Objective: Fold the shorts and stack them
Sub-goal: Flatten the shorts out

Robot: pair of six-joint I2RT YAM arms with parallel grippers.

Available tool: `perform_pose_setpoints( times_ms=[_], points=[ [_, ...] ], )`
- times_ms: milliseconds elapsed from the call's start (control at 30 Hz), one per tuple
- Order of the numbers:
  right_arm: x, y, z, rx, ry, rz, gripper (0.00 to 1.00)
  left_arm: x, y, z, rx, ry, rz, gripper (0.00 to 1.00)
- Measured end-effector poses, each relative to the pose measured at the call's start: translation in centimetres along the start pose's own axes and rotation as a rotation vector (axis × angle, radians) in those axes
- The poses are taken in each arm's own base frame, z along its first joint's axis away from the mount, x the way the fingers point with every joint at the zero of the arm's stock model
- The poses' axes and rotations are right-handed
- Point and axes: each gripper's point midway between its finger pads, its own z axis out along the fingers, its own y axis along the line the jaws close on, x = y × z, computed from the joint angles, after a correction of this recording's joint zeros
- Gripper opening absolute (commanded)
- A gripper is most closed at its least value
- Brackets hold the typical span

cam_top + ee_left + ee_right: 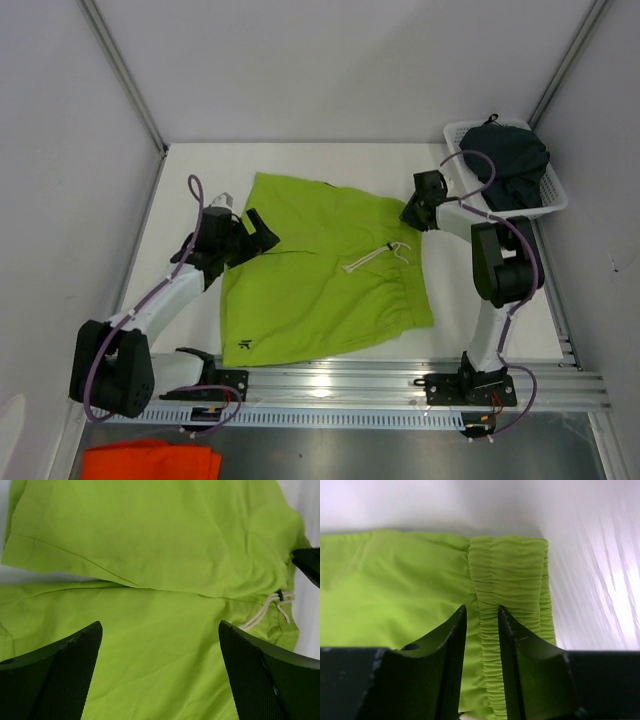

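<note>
Orange cloth point(150, 462), nearest the viewer and behind both arm bases, takes no part. Beyond it runs the mounting rail point(400, 385).

Ahead of the rail, the lime green shorts point(320, 270) lie spread flat on the table point(300, 160) between the two grippers, not yet folded. Their white drawstring point(378, 257) is just inboard of the right gripper.

Left gripper point(160, 625): jaws spread wide, holding nothing, poised over the leg end where the two legs meet.

Right gripper point(481, 609): jaws stand at a narrow gap directly over the gathered waistband point(507, 580), at its far corner. Fabric lies between them, not pinched.

Farther off, beyond and outboard of the right gripper, a white basket point(555, 195) holds the dark shorts point(515, 160), bunched.

Handling, as judged: the cloth is light, limp and likely to sag and slide when lifted. The elastic waistband is the thickest, firmest purchase. A matching hold at the leg hem under the left gripper should keep the fold square.
</note>
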Motion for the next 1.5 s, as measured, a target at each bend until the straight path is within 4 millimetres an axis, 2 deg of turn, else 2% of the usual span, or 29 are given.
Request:
perform_pose_setpoints(
  times_ms=[133, 200, 233, 267, 333, 367, 433, 533, 567, 667, 733, 800, 833, 867, 933, 967, 1067, 1200, 1400, 1433, 1500],
  points=[
    [-3.9, 2.6, 2.6, 0.008, -0.060, 0.011, 0.37, -1.2, -1.1, -1.5, 0.039, -0.058, 0.008, 0.99],
    [-6.6, 4.2, 4.4, 0.020, -0.091, 0.017, 0.38, -1.3, -1.1, -1.6, 0.040, -0.061, 0.008, 0.99],
    [-8.0, 5.0, 5.3, 0.015, -0.113, 0.023, 0.41, -1.2, -1.0, -1.6, 0.035, -0.056, 0.007, 0.99],
    [-9.2, 5.7, 6.0, 0.013, -0.125, 0.027, 0.50, -1.0, -0.8, -1.6, 0.029, -0.048, 0.007, 0.99],
    [-11.4, 6.7, 6.8, 0.005, -0.151, 0.033, 0.59, -0.7, -0.6, -1.7, 0.022, -0.036, 0.007, 0.99],
    [-12.3, 6.9, 6.7, 0.001, -0.162, 0.031, 0.64, -0.5, -0.5, -1.7, 0.018, -0.029, 0.009, 0.99],
    [-13.4, 6.7, 5.8, 0.005, -0.171, 0.017, 0.66, -0.1, -0.4, -1.9, 0.015, -0.013, 0.012, 0.99],
    [-14.2, 6.2, 3.1, 0.005, -0.175, 0.002, 0.66, 0.4, -0.6, -2.6, 0.022, 0.002, 0.018, 0.99],
    [-14.1, 5.8, 1.5, -0.001, -0.174, 0.001, 0.66, 0.6, -0.8, -3.0, 0.030, 0.007, 0.022, 0.99],
    [-12.2, 4.3, -4.0, -0.029, -0.157, 0.000, 0.67, 1.8, -1.6, -4.1, 0.068, 0.028, 0.040, 0.99],
    [-10.1, 3.0, -8.3, -0.063, -0.151, 0.007, 0.67, 3.1, -1.8, -4.9, 0.086, 0.045, 0.052, 0.99],
    [-7.3, 1.4, -11.7, -0.096, -0.147, 0.025, 0.73, 4.4, -1.6, -5.8, 0.097, 0.063, 0.062, 0.99],
    [-5.9, 0.5, -13.1, -0.104, -0.145, 0.040, 0.73, 5.0, -1.5, -6.3, 0.097, 0.072, 0.062, 0.99],
    [-4.3, -0.4, -14.2, -0.107, -0.141, 0.052, 0.79, 5.3, -1.3, -6.6, 0.098, 0.076, 0.061, 0.99],
    [-1.1, -2.4, -15.6, -0.084, -0.113, 0.078, 0.80, 6.0, -1.0, -7.4, 0.095, 0.087, 0.056, 0.99],
    [0.3, -3.3, -16.1, -0.067, -0.103, 0.089, 0.99, 6.2, -0.9, -7.8, 0.096, 0.088, 0.052, 0.99],
    [4.0, -5.0, -17.7, -0.030, -0.075, 0.108, 0.99, 6.9, -0.7, -8.8, 0.100, 0.099, 0.050, 0.99],
    [7.3, -6.5, -19.0, -0.017, -0.072, 0.150, 0.95, 8.2, -0.2, -9.9, 0.107, 0.110, 0.033, 0.99],
    [11.3, -10.0, -16.6, 0.120, 0.009, 0.217, 0.84, 9.6, 0.8, -9.8, 0.084, 0.152, 0.004, 0.99],
    [11.6, -10.4, -16.2, 0.144, 0.017, 0.224, 0.79, 9.8, 1.0, -9.6, 0.075, 0.162, -0.001, 0.99],
    [11.7, -10.7, -15.5, 0.170, 0.016, 0.243, 0.73, 10.2, 1.3, -8.9, 0.058, 0.182, -0.007, 0.99]
  ],
)
